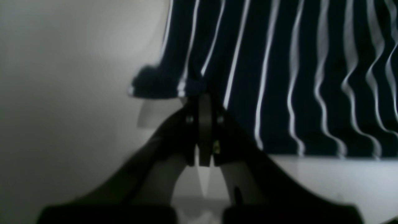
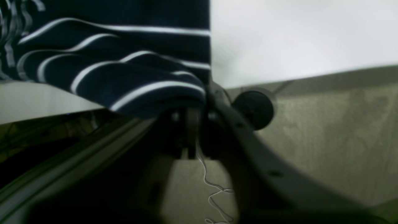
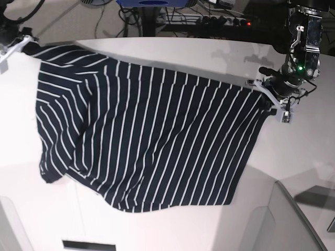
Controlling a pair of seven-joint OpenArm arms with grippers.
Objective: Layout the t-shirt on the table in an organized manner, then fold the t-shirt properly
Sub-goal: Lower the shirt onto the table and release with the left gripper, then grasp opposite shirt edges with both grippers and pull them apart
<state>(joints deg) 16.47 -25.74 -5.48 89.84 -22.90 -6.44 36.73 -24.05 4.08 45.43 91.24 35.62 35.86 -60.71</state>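
Cables and a power strip (image 3: 220,20) beyond the table (image 3: 172,49); left gripper (image 1: 203,99) and right gripper (image 2: 192,109) each pinch a t-shirt (image 3: 146,141) corner.

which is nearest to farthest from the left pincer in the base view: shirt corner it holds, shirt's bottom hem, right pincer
1. The t-shirt corner, pinched in the left pincer at the view's right.
2. The bottom hem, low in the view, lying on the table.
3. The right pincer, at the far upper left corner.
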